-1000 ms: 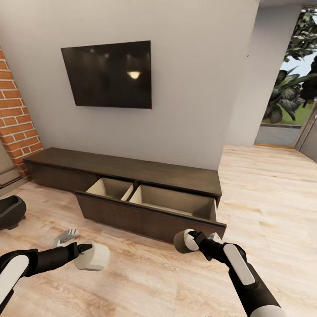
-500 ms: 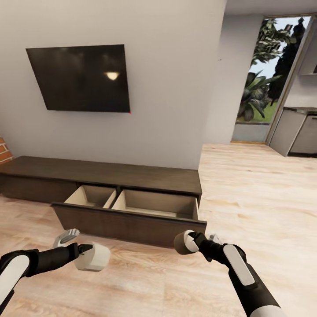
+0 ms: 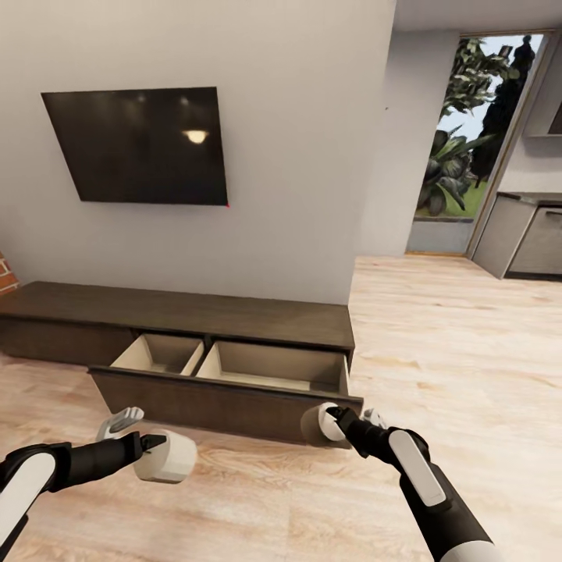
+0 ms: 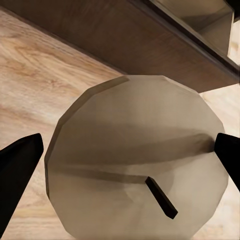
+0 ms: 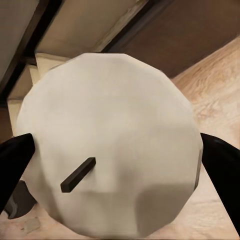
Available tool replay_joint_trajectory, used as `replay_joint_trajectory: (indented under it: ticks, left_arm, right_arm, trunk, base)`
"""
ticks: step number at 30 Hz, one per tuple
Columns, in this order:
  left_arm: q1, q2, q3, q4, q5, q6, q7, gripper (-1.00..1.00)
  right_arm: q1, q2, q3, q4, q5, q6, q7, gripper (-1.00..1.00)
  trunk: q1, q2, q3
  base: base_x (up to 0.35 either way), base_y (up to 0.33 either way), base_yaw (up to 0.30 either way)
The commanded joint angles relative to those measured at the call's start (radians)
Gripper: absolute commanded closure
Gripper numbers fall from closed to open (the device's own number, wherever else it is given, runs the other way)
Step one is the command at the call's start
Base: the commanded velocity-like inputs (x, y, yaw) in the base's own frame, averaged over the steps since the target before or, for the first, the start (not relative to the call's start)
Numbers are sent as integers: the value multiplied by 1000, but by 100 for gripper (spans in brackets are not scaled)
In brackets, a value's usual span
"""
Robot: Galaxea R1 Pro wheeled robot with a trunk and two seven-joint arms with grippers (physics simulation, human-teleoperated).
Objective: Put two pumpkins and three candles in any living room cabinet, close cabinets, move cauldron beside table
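Got 1 candle [image 3: 164,458] pinched in my left gripper [image 3: 148,453], another candle [image 3: 320,425] in the right gripper [image 3: 337,428]. Cabinet [image 3: 234,312] drawer [image 3: 226,394] hangs open at 12 o'clock, so I'm holding both low, ready to drop in.

Three cameras — one high and wide, two pressed in close.

Your head view looks forward and down from standing height at the cabinet [image 3: 195,328] against the wall, both arms reaching in at its lower edge. Your left wrist view stares down its fingers onto a candle [image 4: 135,157] at very close range; your right wrist view does likewise with another candle [image 5: 112,145]. All three share the open drawer front and floor [image 3: 468,351].
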Motion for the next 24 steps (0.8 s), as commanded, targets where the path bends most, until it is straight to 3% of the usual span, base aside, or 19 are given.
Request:
replay_joint_trajectory:
  ticks: [1,17,20,24]
  left_arm:
    - [-1,-2,-3,-1,9,4,11,100]
    - [-1,-2,-4,-2,8,4,11,100]
    - [-1,0,-4,-2,8,4,13,100]
    - [-1,2,-4,-1,3,4,18,100]
  right_arm:
    - [0,-2,8,-11,-8,1,-10,100]
    - [0,-2,13,-13,-8,2,-10,100]
    - [0,-2,43,-13,-8,2,-10,100]
    - [0,-1,138,-7,-7,1,-21,100]
  trunk:
    - [-4,7,2]
    - [-65,119,52]
    - [-77,140,62]
    - [-92,168,74]
  base:
    - [0,0,0]
    - [0,0,0]
    - [0,0,0]
    - [0,0,0]
